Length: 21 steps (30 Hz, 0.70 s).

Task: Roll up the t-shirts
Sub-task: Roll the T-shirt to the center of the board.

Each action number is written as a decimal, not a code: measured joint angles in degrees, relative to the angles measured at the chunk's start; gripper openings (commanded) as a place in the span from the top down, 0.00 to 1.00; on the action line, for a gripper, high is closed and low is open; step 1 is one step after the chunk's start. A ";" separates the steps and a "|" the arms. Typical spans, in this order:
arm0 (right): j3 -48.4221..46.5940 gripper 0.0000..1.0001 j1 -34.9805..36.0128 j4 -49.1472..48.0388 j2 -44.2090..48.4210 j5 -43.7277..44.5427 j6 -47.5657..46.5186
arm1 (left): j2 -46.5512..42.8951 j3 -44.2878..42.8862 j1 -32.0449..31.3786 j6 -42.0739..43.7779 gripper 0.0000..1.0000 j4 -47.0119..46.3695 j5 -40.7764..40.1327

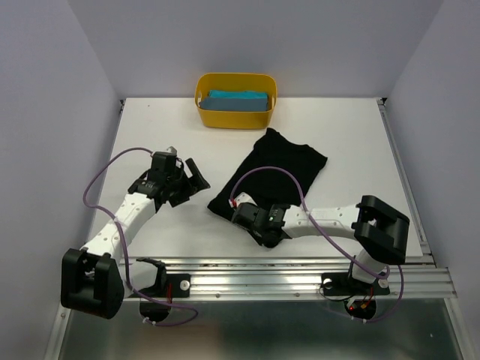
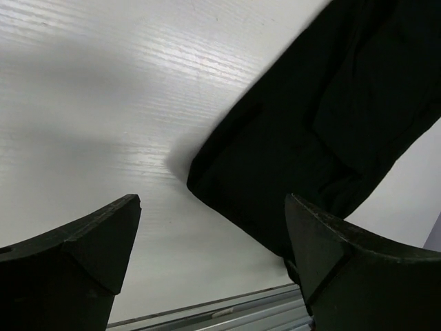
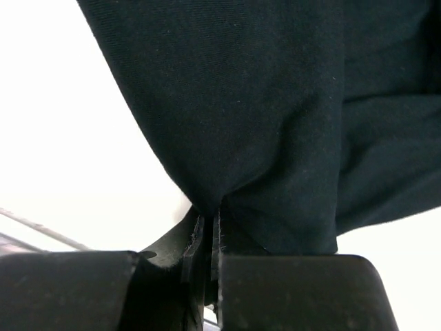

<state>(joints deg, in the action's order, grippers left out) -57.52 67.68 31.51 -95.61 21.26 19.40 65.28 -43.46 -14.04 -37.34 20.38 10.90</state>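
Observation:
The black t-shirt [image 1: 279,171] lies folded lengthwise on the white table [image 1: 352,165], running from the middle toward the near edge. My right gripper [image 1: 255,217] is shut on its near hem, and the cloth [image 3: 255,117] bunches up between the jaws in the right wrist view. My left gripper [image 1: 196,178] is open and empty, just left of the shirt; the left wrist view shows the shirt's edge [image 2: 310,138] ahead between the fingers [image 2: 89,241]. The teal-blue t-shirt [image 1: 238,100] lies folded inside the yellow tub.
The yellow tub [image 1: 235,118] stands at the far middle of the table. A metal rail [image 1: 300,274] runs along the near edge. Purple cables loop over both arms. Grey walls close the sides.

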 measured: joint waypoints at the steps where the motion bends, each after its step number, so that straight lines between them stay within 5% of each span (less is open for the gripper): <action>1: 0.00 0.99 0.00 -0.59 0.02 -1.11 0.33 | 0.00 0.09 -0.52 -0.63 0.03 0.07 0.15; 7: -0.72 0.99 0.00 -2.93 -0.31 -7.13 3.39 | 0.00 1.75 -5.95 -4.31 0.02 -0.37 0.07; 21: -3.06 0.99 -0.13 -6.71 -2.03 -14.47 9.42 | -0.07 11.96 -7.98 -11.85 0.03 -7.43 0.50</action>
<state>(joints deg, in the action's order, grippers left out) -60.58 67.55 24.80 -97.65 6.79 28.82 65.21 -31.51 -22.02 -49.19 12.95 11.40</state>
